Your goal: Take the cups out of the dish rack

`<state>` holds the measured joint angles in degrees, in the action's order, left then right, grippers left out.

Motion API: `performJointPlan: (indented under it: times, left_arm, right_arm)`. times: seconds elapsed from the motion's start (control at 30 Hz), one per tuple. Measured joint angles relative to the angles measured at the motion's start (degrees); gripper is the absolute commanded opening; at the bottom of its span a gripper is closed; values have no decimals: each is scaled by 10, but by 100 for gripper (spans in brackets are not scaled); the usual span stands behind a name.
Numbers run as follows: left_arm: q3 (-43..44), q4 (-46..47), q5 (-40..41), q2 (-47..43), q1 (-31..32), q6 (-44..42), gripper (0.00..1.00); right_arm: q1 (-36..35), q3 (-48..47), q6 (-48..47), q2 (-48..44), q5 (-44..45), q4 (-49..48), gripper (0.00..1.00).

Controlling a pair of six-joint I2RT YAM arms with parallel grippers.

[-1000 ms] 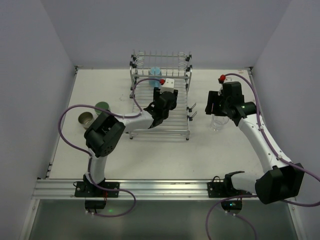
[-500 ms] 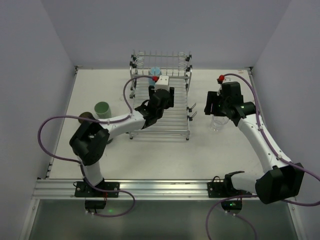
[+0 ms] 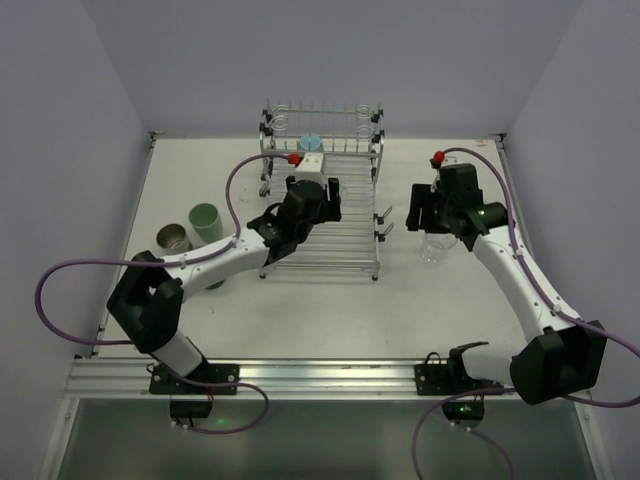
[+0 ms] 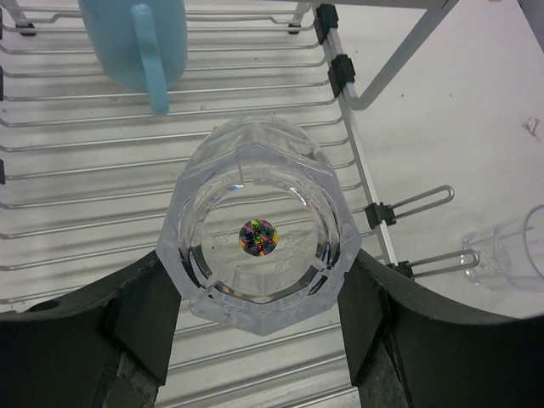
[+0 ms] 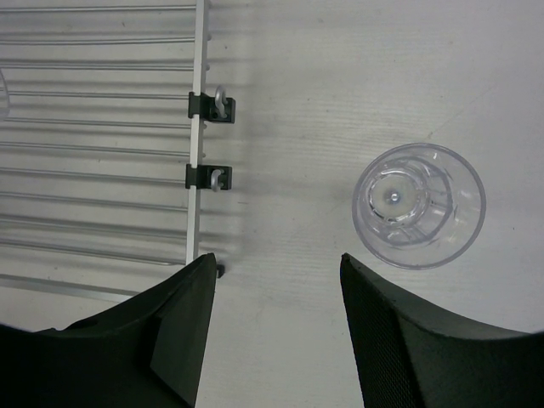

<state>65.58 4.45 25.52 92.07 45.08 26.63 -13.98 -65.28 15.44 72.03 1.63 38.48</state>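
The chrome dish rack [image 3: 345, 235] stands mid-table. A clear faceted tumbler [image 4: 259, 234] is held above its slats [image 4: 76, 170] between the fingers of my left gripper [image 4: 259, 319] [image 3: 303, 207], which is closed on it. A light blue cup [image 3: 310, 143] [image 4: 136, 38] with a handle lies at the rack's back. My right gripper [image 3: 432, 215] [image 5: 276, 289] hangs open and holds nothing, right of the rack. The second clear tumbler [image 3: 437, 247] [image 5: 419, 206] stands on the table beside it. The pale green cup [image 3: 205, 222] and the metallic cup [image 3: 172, 238] stand left of the rack. The dark teal mug is hidden.
The rack's side hooks [image 5: 217, 140] stick out toward the right gripper. My left forearm [image 3: 215, 258] stretches low across the table just in front of the two left cups. Grey walls close in the table on three sides.
The left arm's elbow swung out to the left, uncovering the pale green cup, and its gripper shifted slightly back and left over the rack. The right arm barely moved.
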Motion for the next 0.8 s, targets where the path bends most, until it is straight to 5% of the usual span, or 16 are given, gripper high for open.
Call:
performJointPlan:
  times: [0.2,0.6,0.8]
  left_arm:
    - [-12,-34,-37,-21,0,19,45]
    - [-17,-73,-96,-139,0,46,45]
    - [-17,-100,-99,-144,0,58,45]
  right_arm:
    - [-4,0,-1,0,-41,-2,63]
    - [-6,-12,35,15,-281,-89,63]
    - [-6,-12,61,20,-312,-122,63]
